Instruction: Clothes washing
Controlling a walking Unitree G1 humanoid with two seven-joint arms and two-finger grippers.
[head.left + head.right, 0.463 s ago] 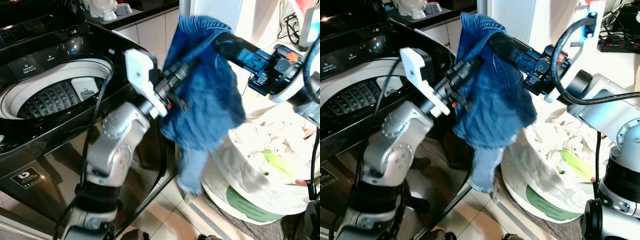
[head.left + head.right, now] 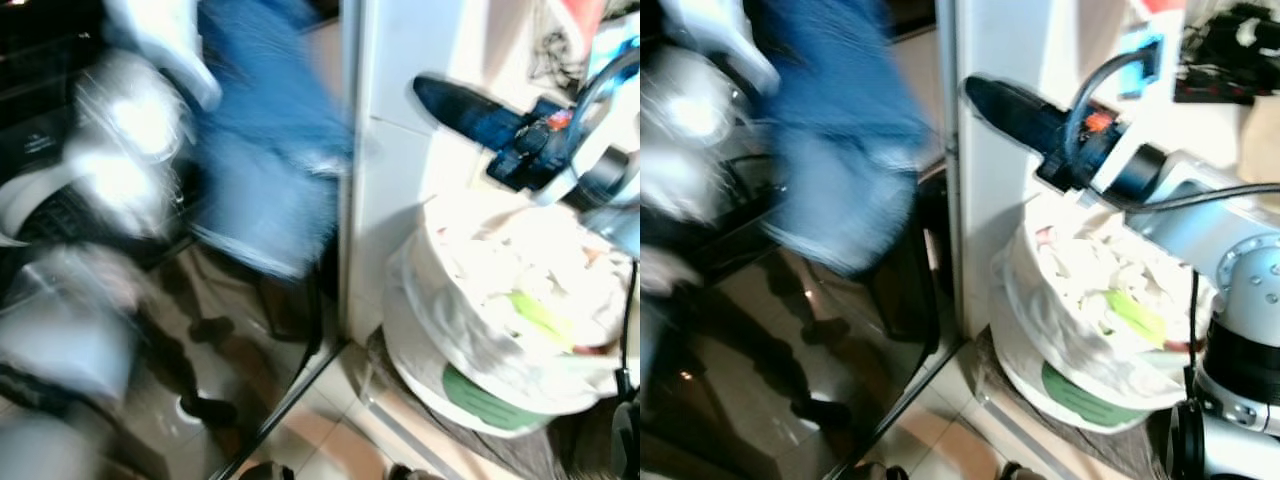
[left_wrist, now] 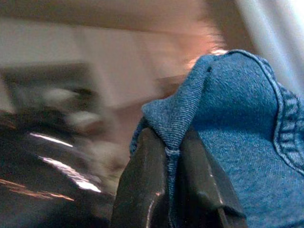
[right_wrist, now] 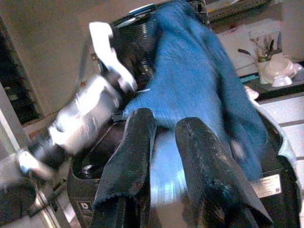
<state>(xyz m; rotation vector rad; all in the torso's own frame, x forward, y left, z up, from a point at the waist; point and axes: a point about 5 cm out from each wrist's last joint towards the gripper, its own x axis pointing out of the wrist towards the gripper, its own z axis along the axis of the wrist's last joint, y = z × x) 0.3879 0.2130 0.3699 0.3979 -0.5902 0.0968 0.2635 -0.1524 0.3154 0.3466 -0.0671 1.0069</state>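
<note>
A blue denim garment (image 2: 265, 150) hangs in front of the black top-loading washing machine (image 2: 40, 200), all of it smeared by motion. My left gripper (image 3: 170, 142) is shut on a folded edge of the denim (image 3: 237, 142). My left arm (image 2: 130, 120) is a bright blur over the washer. My right gripper (image 2: 430, 92) is held out above the white laundry bag (image 2: 500, 300), pointing at the garment and clear of it. The right wrist view shows its fingers (image 4: 137, 137) open with nothing between them, and the denim (image 4: 190, 80) beyond.
A white wall corner (image 2: 370, 200) stands between the washer and the laundry bag. The bag is full of pale clothes with a green piece (image 2: 545, 318). The tiled floor (image 2: 330, 430) lies below. Cables (image 2: 1230, 30) hang at the upper right.
My left arm has swung left towards the washer, carrying the denim with it. My right gripper has let go of the garment and now stands free over the bag.
</note>
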